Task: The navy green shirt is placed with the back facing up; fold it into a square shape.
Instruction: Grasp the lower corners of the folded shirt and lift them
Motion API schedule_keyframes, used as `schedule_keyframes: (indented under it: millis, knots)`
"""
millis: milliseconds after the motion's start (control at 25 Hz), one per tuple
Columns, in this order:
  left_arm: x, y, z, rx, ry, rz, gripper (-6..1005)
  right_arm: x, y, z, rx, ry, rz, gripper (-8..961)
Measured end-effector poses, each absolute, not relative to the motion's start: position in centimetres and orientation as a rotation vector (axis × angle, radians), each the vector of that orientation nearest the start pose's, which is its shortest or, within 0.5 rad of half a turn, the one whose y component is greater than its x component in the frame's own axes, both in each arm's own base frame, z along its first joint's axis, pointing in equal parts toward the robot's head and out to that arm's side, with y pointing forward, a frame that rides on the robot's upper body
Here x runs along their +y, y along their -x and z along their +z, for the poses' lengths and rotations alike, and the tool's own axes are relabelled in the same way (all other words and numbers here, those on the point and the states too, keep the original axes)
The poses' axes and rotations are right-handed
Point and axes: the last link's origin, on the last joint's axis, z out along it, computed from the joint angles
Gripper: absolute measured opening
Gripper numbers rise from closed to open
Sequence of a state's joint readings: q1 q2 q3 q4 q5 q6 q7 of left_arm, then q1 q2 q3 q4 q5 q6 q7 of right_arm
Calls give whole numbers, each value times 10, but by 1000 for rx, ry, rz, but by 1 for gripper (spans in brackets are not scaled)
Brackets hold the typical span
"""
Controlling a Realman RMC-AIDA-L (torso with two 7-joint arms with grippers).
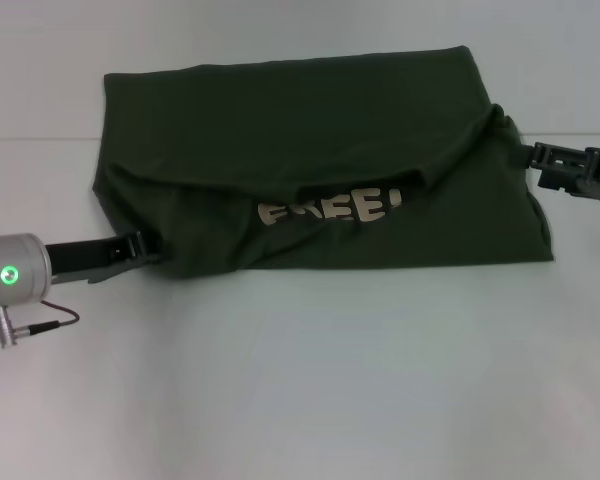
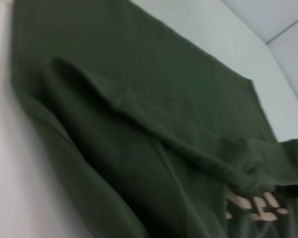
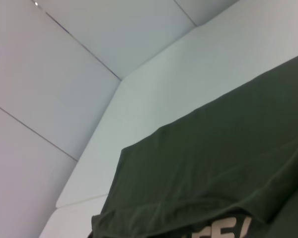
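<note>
The left gripper (image 1: 150,247) met the shirt (image 1: 310,150) at its near left corner, the right gripper (image 1: 528,158) at its far right edge. The left's fingers were closing; I could not tell the right's finger state. The shirt lay lengthwise between them on the table (image 1: 300,380), a flap turned over.

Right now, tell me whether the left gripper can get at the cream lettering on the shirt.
Probably yes. The left gripper sits at the navy green shirt's near left edge, and the lettering lies partly exposed below the folded flap, with only flat fabric between them.
</note>
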State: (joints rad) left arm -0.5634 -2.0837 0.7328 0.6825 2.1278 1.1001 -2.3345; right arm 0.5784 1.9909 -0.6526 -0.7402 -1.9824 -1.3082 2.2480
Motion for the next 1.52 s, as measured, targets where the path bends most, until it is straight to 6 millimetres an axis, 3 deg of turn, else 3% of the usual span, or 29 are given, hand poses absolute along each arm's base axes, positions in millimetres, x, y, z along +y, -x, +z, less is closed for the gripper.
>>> schedule_keyframes:
  millis: [400,680,960,1160,1520]
  knots:
    - [387,294,41,-1693,1987,-652,0,384,-295,81,1600,2133,608,939]
    - [389,303,47,-1713,1919,-645,0,392,-306,83,1643,2052,434,938]
    - [395,298,51,-1713,1914,-652,0,417,-293,80,1600,2025,232,937]
    - [399,293,50,-1709,1926,-652,0,433,-279,63,1541,2046,116,936]
    - [399,292,52,-1706,1925,-658,0,442,-271,37,1498,2069,55,933]
